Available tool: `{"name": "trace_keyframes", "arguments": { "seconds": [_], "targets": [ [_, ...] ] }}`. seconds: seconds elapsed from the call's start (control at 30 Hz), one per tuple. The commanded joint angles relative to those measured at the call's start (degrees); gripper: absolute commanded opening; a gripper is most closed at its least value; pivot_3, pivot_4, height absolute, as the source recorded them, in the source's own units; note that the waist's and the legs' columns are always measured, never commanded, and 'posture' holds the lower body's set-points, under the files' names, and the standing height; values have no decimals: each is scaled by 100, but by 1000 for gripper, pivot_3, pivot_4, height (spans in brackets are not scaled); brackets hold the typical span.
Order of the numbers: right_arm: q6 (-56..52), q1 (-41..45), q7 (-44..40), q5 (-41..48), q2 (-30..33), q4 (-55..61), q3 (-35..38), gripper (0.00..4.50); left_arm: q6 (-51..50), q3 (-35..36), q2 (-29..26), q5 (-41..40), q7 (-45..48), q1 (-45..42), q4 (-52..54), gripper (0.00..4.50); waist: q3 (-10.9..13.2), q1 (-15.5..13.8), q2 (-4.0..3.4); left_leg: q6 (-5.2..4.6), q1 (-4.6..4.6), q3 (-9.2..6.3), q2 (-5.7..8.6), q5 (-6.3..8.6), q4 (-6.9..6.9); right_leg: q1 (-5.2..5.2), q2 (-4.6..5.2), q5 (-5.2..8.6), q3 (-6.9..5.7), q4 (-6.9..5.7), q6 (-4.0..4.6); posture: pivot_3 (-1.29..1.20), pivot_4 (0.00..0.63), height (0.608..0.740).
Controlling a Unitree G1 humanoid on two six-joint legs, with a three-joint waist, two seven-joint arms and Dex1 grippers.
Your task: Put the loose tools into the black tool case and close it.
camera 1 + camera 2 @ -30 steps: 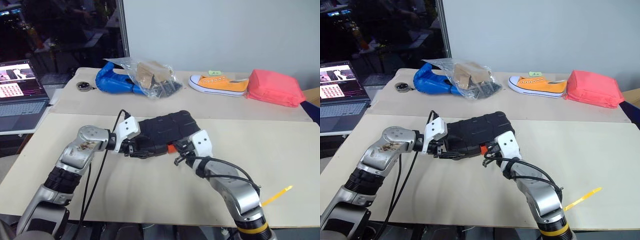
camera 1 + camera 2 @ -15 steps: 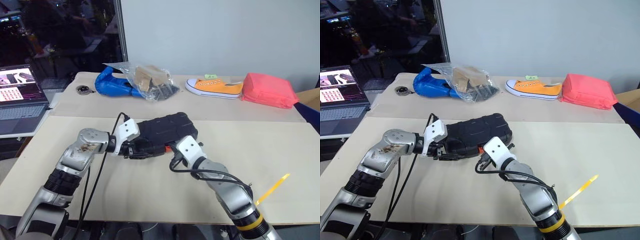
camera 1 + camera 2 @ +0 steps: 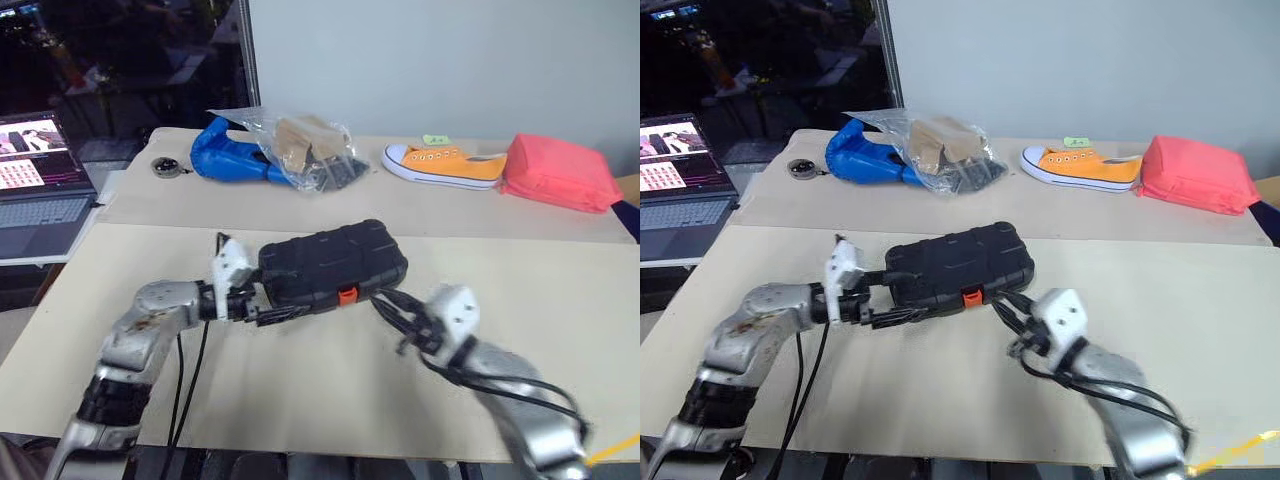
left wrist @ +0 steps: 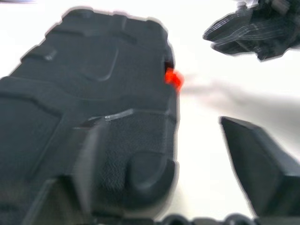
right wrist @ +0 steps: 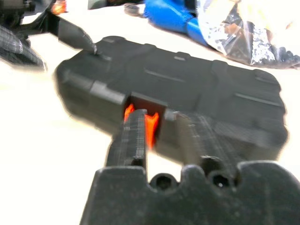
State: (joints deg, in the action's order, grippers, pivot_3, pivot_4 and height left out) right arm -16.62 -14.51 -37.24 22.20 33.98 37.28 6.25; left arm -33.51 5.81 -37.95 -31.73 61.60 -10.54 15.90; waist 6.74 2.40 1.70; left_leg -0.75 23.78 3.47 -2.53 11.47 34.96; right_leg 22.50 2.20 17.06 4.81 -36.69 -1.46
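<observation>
The black tool case [image 3: 330, 262] lies shut in the middle of the near table, ribbed shell up, with its orange latch [image 3: 347, 295] facing me. My left gripper [image 3: 275, 308] sits at the case's left end, open. One finger [image 4: 255, 164] stands clear of the shell, and the case's corner lies between the fingers. My right gripper [image 3: 388, 302] hangs just in front of the latch and is open. A narrow gap shows between its fingers [image 5: 131, 140], with nothing in it. The loose tools are out of view.
On the far table are a blue bag [image 3: 225, 160], a clear plastic bag [image 3: 310, 155] of items, an orange shoe [image 3: 445, 165] and a pink pouch [image 3: 560, 175]. A laptop [image 3: 40, 190] stands at the left. A yellow strip [image 3: 615, 448] pokes out at the near right edge.
My right gripper has let go at the latch, opened, and pulled back to the right. My left gripper has opened wider and drawn back slightly. The case stays shut in place.
</observation>
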Motion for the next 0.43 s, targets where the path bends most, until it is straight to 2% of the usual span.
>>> {"name": "trace_keyframes", "arguments": {
  "seconds": [0.03, 0.2, 0.3, 0.43],
  "targets": [
    [112, -1047, -1145, 841, 559, 324, 1566, 2828, -212, 953, -465, -518, 155, 1005, 804, 4500, 10, -23, -2, 6, 0, -2, 1, 13, 1, -2, 3, 10, -4, 5, 4, 0, 150, 740],
    [466, -2034, -2172, 1184, 768, -44, 2865, 4437, -13, 1646, -721, -588, 307, 2210, 1053, 4500, 45, -53, 8, 2, -34, -2, 1, 21, 8, -39, 33, 21, -12, 18, 13, 0, 150, 740],
    [528, -2232, -2493, 1429, 748, -239, 3397, 4437, 77, 1834, -728, -536, 216, 2547, 1139, 4500, 71, -115, 11, 2, -50, 2, -11, 20, 10, -45, 41, 20, -13, 14, 32, 0, 150, 740],
    [711, -2153, -2678, 1250, 780, -607, 3442, 4437, 72, 1821, -678, -713, 191, 2606, 1183, 4500, 81, -151, 11, 48, -59, 5, -30, 30, 10, -38, 43, 37, -9, 13, 64, 0, 150, 740]
  ]
}}
